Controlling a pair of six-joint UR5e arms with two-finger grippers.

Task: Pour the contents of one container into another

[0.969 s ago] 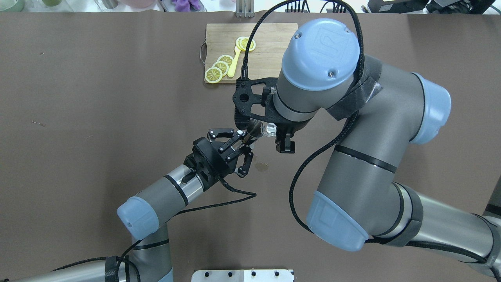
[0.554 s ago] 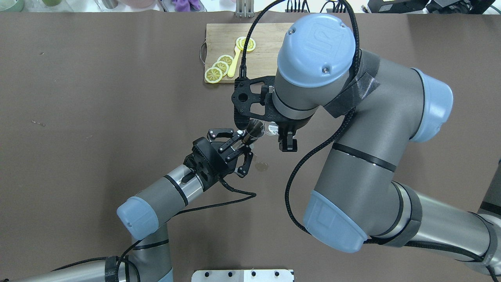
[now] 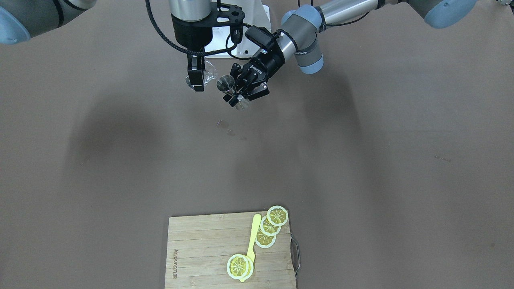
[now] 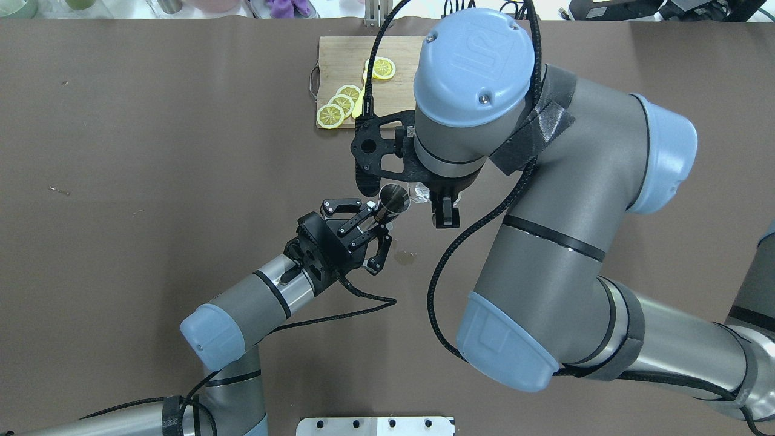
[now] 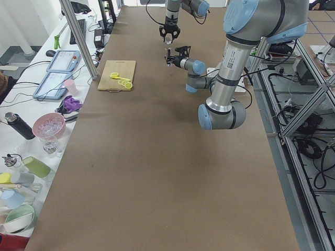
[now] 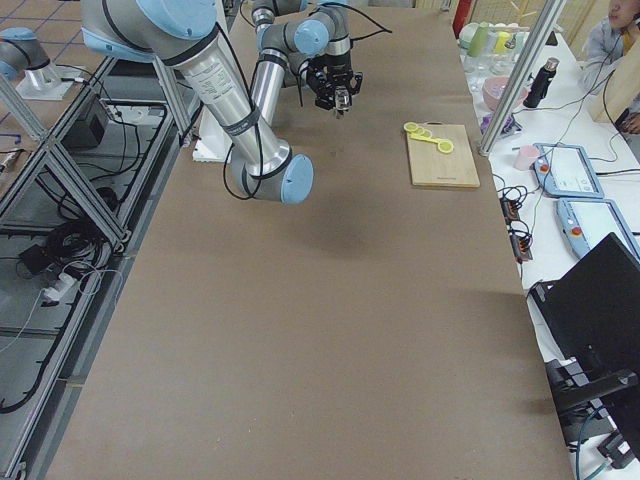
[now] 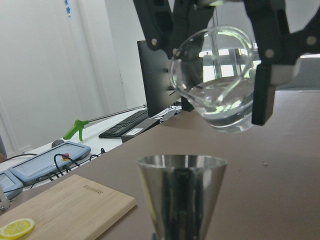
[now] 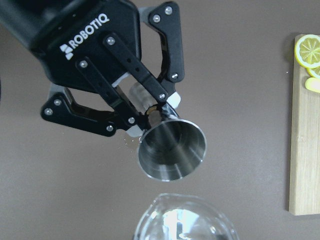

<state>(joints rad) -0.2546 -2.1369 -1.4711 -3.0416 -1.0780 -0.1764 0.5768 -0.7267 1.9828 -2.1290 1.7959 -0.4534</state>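
My left gripper point(image 4: 372, 225) is shut on the narrow waist of the grey metal jigger point(image 4: 393, 200), holding it above the table with its open mouth up. In the right wrist view the jigger point(image 8: 172, 147) sits empty between the left gripper's fingers point(image 8: 150, 87). My right gripper point(image 3: 196, 80) is shut on the small clear glass pitcher point(image 3: 205, 75), just beside the jigger point(image 3: 227, 85). From the left wrist camera the pitcher point(image 7: 217, 80) is tilted, with clear liquid in it, above and just behind the jigger's rim point(image 7: 181, 162). No stream shows.
A wooden cutting board point(image 4: 339, 57) with lemon slices point(image 4: 339, 106) and a yellow spoon lies at the table's far side. A small wet spot point(image 4: 404, 257) marks the brown table below the grippers. The right arm's big elbow point(image 4: 478, 72) hangs over the middle.
The right arm has risen slightly with the pitcher, keeping it close to the jigger, whose mouth now shows fully from overhead. The left arm and the jigger have stayed put.
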